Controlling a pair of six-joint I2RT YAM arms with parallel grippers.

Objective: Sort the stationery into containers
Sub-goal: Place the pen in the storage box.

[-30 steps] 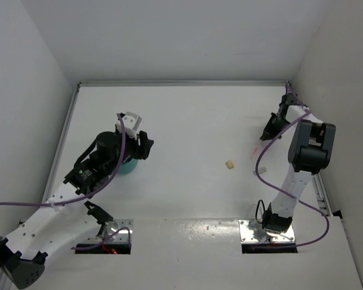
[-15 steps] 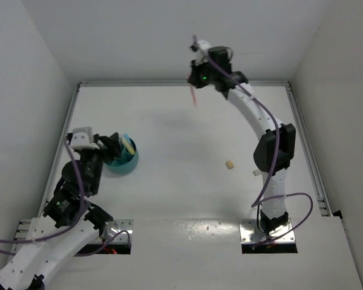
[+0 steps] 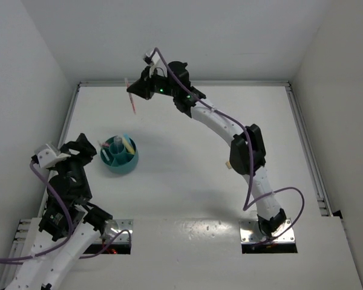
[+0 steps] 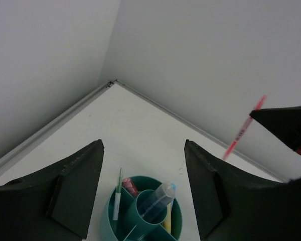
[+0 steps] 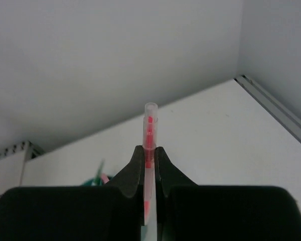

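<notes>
Pen status: your right gripper (image 5: 149, 156) pinches one thin pink pen (image 5: 150, 120) with a smooth clear plastic barrel. It's held in the air over the far-left part of the white table (image 3: 187, 133), well apart from the holder. One round teal plastic holder (image 3: 121, 167) sits just beside your left gripper (image 4: 143, 145), fingers spread wide. You can count five items inside: one yellow, one light-blue, one pink, one thin green-white pen and one clear tube in the centre.
</notes>
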